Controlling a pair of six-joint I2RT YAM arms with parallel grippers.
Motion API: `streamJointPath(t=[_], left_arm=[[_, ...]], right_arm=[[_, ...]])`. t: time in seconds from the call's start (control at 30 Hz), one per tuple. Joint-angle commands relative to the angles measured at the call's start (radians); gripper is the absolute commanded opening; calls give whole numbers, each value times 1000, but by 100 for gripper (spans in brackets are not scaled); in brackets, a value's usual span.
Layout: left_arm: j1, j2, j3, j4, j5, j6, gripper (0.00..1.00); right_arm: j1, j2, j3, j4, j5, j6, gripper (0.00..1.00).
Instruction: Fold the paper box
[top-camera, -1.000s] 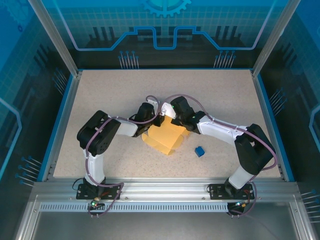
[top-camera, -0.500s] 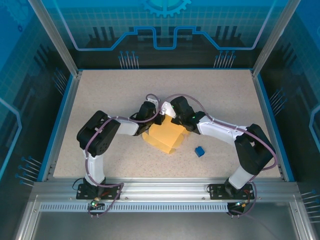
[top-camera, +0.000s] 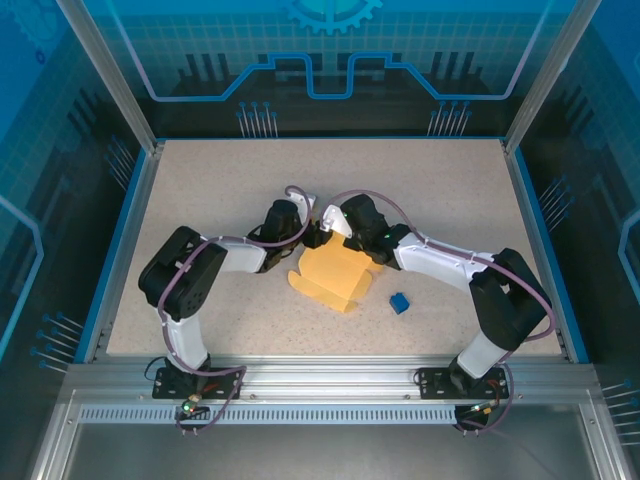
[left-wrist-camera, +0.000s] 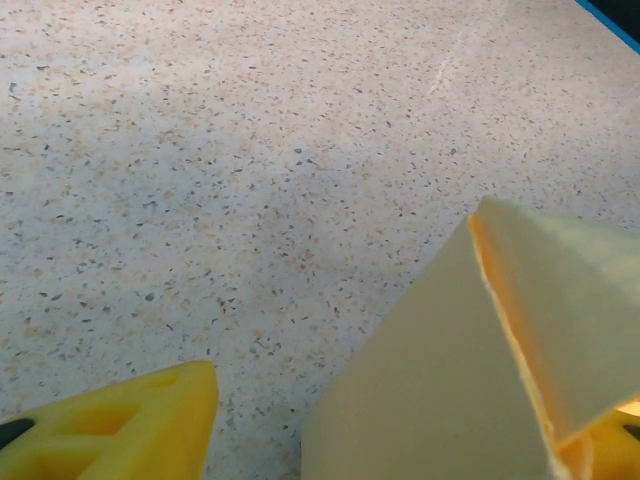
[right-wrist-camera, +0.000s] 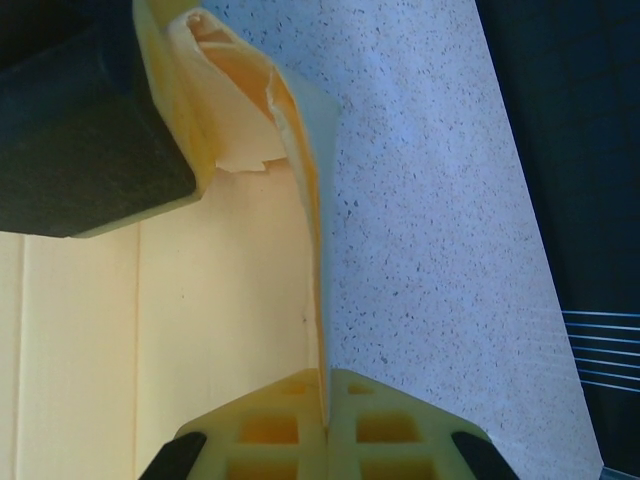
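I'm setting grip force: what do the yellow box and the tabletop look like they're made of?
The paper box: thin matte card, probably paperboard; it shows creases and a ragged, layered edge in the right wrist view. The table: hard-looking speckled surface, stone-like laminate or composite; can't tell which.

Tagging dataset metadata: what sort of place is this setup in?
Probably a lab or demo robot cell, not a home: a speckled table enclosed by an aluminium-profile frame, blue circuit-print panels behind it, and a paper box as the workpiece.
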Motion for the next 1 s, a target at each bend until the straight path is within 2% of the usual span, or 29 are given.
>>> streamJointPath(t=[0.0,0.23,0.43,0.67,0.97], left_arm=[[28,-14,10,42,86,8,60],[46,11,47,-21,125,8,56],[46,22,56,-45,131,22,55],[45,39,90,-89,131,24,54],[39,56,114,-136,14,-10,44]], right_arm=[[19,-28,-31,25,40,-31,0],[43,13,-75,121,120,-99,0],[68,55,-95,183,173,-149,0],[78,62,-104,189,167,-152,0],[81,31,-106,143,99,-124,0]])
